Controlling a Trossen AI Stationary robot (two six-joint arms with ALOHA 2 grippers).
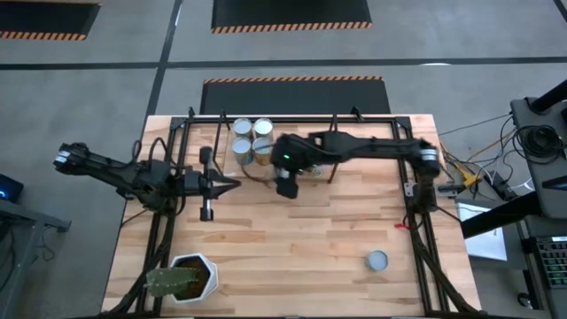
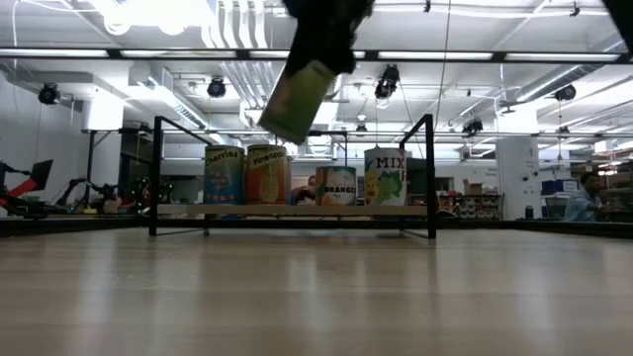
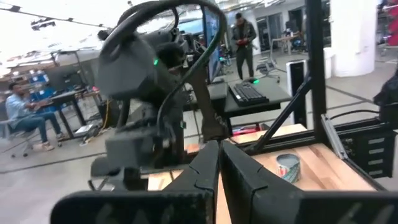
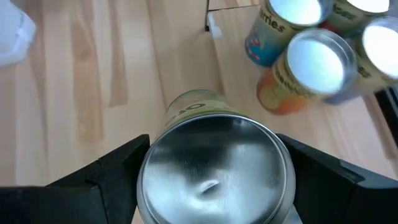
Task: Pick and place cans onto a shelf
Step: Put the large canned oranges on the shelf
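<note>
My right gripper (image 4: 214,180) pinches a can (image 4: 214,171) tilted in the air just short of the shelf (image 2: 297,210); I should level it before lowering beside the cans (image 2: 297,176) already standing there.

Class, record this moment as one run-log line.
right gripper: shut on silvery-topped green-labelled tin can, above table | left gripper: shut, waiting | light-wood shelf: four cans
</note>
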